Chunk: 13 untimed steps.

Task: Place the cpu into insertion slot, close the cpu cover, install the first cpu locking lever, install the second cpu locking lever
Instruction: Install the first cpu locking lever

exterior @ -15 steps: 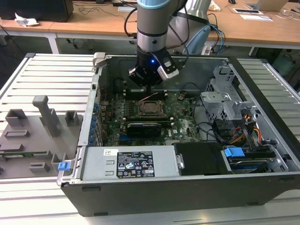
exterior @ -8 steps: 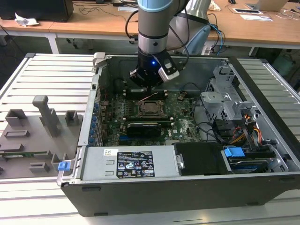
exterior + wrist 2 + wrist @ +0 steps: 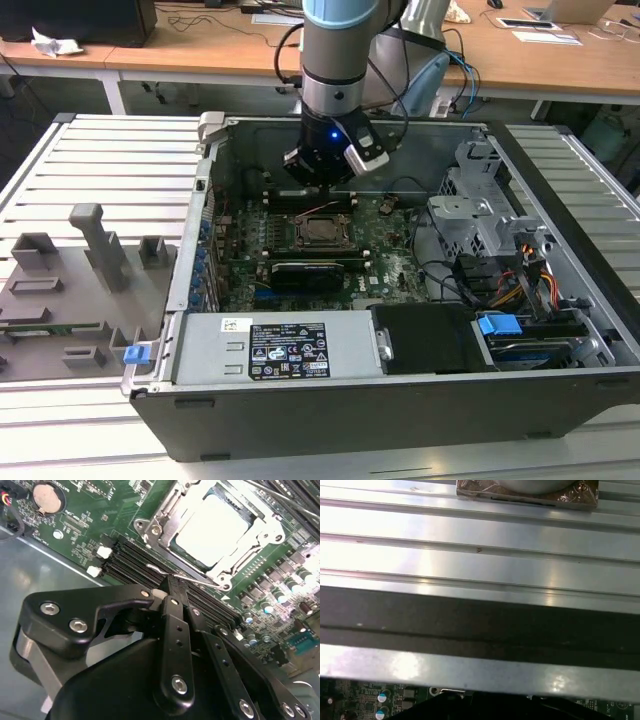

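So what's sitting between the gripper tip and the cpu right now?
In the second wrist view, a thin wire lever and the cpu cover rim lie between the gripper and the cpu.

We see the space above the cpu cover (image 3: 212, 527) open from overhead. Our pincer (image 3: 170, 587) hangs close over the memory slots (image 3: 150, 562) beside a thin locking lever (image 3: 192, 580). The drive cage (image 3: 480, 205) crowds the case on the exterior view's right.

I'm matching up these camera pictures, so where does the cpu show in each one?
Exterior view: the cpu sits mid-board, just under the arm.
Second wrist view: the cpu, bright, inside its silver frame.
First wrist view: ribbed metal, plus a strip of board.
Shared landmark: the green board.
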Each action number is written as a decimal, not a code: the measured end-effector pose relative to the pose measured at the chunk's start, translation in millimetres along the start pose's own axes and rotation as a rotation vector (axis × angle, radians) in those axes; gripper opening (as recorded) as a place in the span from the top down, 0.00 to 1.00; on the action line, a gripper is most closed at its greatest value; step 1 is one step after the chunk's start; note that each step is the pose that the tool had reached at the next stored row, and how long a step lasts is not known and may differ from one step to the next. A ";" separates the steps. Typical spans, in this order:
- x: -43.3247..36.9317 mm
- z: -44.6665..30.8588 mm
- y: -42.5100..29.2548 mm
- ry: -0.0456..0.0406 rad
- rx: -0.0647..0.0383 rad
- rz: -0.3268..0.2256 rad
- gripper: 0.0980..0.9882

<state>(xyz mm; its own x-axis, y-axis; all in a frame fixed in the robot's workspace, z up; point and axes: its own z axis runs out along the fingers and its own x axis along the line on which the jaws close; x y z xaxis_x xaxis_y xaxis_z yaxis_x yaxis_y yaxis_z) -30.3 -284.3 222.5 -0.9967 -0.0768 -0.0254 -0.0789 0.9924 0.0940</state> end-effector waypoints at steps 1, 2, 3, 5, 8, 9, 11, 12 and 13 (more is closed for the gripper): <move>-1.4 0.6 -0.2 0.0001 0.000 0.001 0.99; -7.8 5.7 -1.1 0.0007 0.000 0.003 0.99; -10.2 11.7 -1.9 0.0009 0.002 0.003 0.99; -11.3 15.3 -2.3 0.0016 0.007 0.003 0.99; -11.5 16.5 -2.5 0.0020 0.010 0.003 0.99; -11.6 16.8 -2.5 0.0021 0.011 0.002 0.99; -11.8 17.8 -2.6 0.0025 0.014 0.003 0.99; -11.9 18.1 -2.7 0.0028 0.015 0.002 0.99; -12.0 18.3 -2.8 0.0029 0.016 0.002 0.99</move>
<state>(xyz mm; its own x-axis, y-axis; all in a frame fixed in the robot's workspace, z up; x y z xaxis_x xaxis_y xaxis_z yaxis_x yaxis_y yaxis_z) -17.8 -284.4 204.3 -0.9970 -0.0747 -0.0223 -0.0762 0.9940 0.0785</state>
